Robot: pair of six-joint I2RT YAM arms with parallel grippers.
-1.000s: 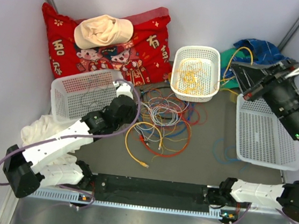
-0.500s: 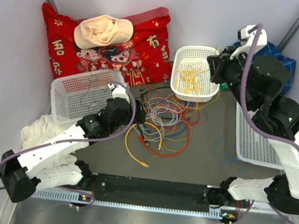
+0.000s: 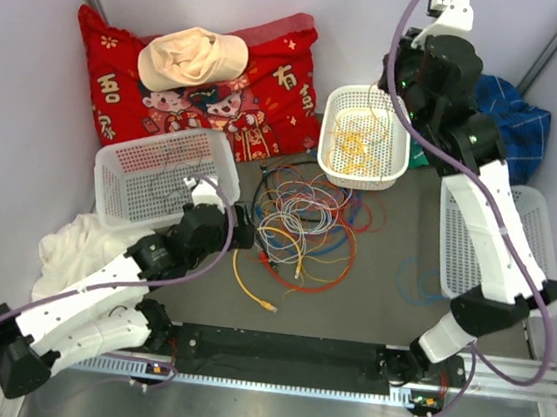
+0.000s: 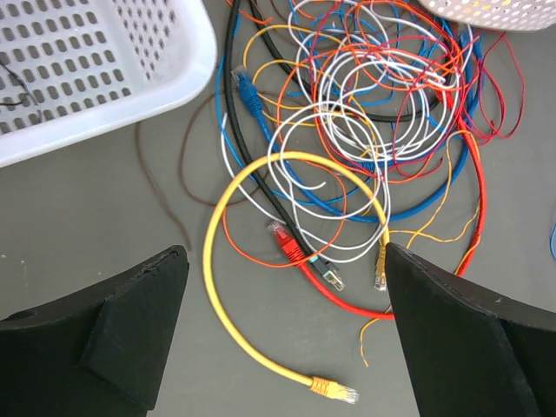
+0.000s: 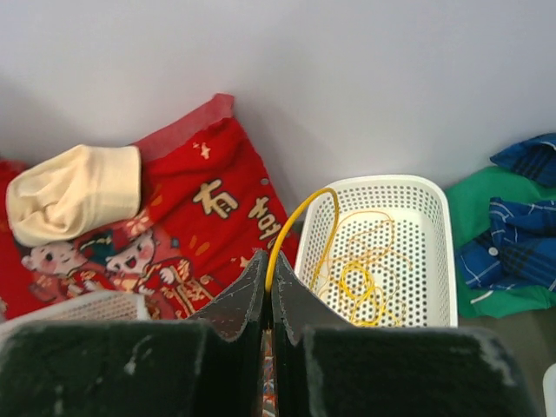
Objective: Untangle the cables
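Note:
The cables (image 3: 302,221) lie in a loose tangle of red, white, blue, orange, black and yellow loops at the table's middle. My left gripper (image 3: 248,227) hovers at the tangle's near-left edge. In the left wrist view it (image 4: 287,334) is open above a yellow patch cable (image 4: 226,321), with a red plug (image 4: 285,241) just beyond. My right gripper (image 3: 394,79) is raised over the small white basket (image 3: 404,142). In the right wrist view it (image 5: 268,271) is shut on a thin yellow cable (image 5: 300,215) that arches down into that basket (image 5: 382,182), where yellow wire (image 5: 360,282) is coiled.
A large white basket (image 3: 161,180) sits left of the tangle, another (image 3: 495,253) on the right. A red cushion (image 3: 262,91) with a beige hat (image 3: 190,58) lies at the back left. Blue-green cloth (image 3: 511,114) is at the back right, white cloth (image 3: 78,246) near left.
My right arm has swung from just right of the small basket to above it, carrying the yellow cable. My left gripper has opened and moved slightly toward the front along the tangle's left edge.

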